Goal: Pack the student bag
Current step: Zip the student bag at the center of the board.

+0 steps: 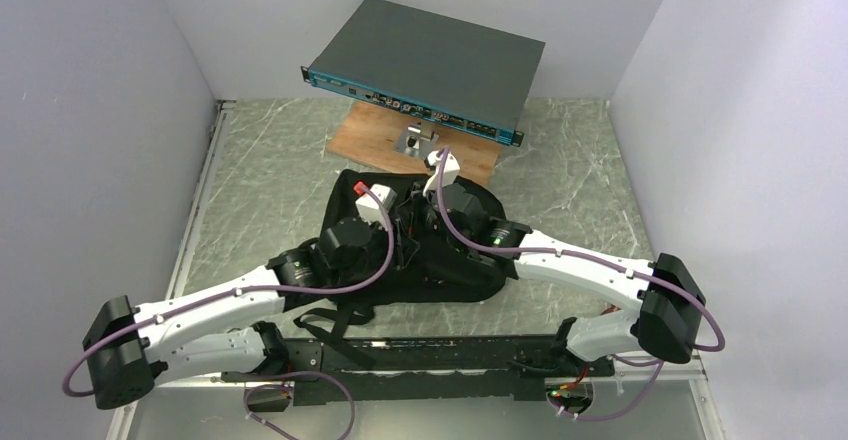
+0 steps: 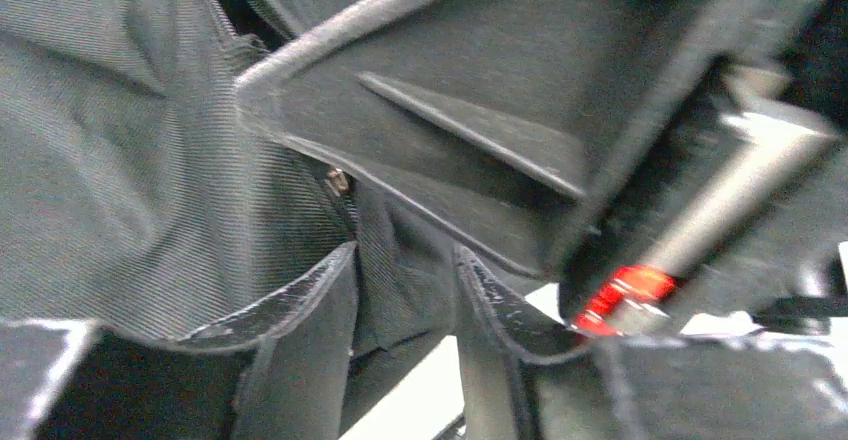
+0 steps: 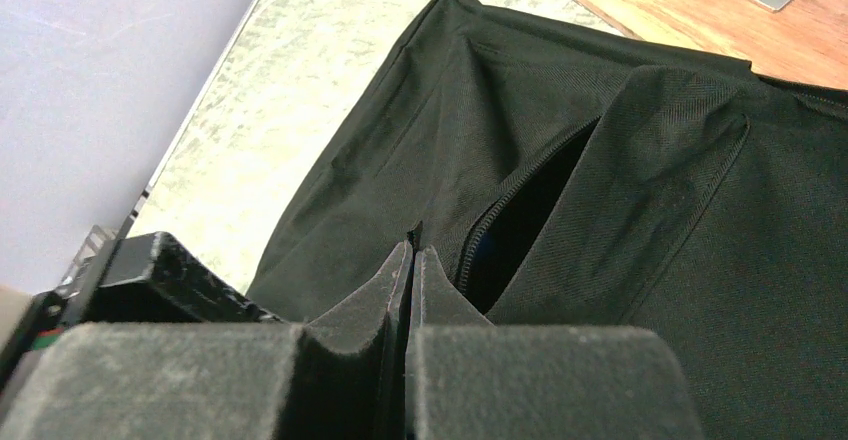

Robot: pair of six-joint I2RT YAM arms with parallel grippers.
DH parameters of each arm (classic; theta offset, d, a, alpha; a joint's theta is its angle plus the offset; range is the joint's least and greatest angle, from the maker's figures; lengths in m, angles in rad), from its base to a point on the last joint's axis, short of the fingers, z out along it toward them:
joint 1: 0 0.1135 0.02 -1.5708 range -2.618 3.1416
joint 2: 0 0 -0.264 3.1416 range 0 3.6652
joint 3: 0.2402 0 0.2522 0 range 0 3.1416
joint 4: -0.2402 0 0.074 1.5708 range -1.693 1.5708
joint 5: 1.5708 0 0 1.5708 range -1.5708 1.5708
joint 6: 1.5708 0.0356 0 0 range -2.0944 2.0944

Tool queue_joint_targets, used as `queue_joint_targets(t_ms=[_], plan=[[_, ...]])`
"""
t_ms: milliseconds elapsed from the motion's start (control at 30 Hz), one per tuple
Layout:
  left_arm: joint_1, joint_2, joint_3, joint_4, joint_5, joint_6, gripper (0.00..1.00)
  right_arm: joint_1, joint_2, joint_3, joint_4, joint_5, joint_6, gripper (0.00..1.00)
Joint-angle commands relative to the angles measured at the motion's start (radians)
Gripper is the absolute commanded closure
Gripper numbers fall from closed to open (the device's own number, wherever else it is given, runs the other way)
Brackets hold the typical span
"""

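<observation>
Student bag (image 3: 650,160) before rack device (image 1: 430,55); left gripper (image 2: 405,255) parted, right gripper (image 3: 412,252) pressed closed.

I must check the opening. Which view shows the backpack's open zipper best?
The right wrist view: the zipper opening gapes dark in the backpack, beyond the right gripper. The top view hides it under the arms; the left wrist view shows mostly fabric and the other gripper.

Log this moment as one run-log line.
student bag: zipper partly open | left gripper: open, bag fabric between jaws | right gripper: shut beside the zipper
</observation>
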Motion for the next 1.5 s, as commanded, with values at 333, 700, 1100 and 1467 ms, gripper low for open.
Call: queue_joint_targets(t_ms=[333,700,1100,1467], plan=[[-0.002,0.062,-0.183,-0.010,-0.090,-0.020,1.00,-0.018,0.005,0.082,0.102,0.121,-0.100,1.00],[-0.004,-0.061,-0.402,0.054,0.084,-0.101,1.00,-0.174,0.228,0.187,0.286,0.138,-0.423,1.00],[-0.002,-0.097,-0.324,-0.017,0.058,-0.053,0.85,-0.169,0.210,0.236,0.131,0.037,-0.564,0.87],[0.001,-0.267,-0.074,-0.146,-0.045,0.174,0.31,-0.163,-0.251,0.189,-0.310,-0.133,-0.465,0.34]])
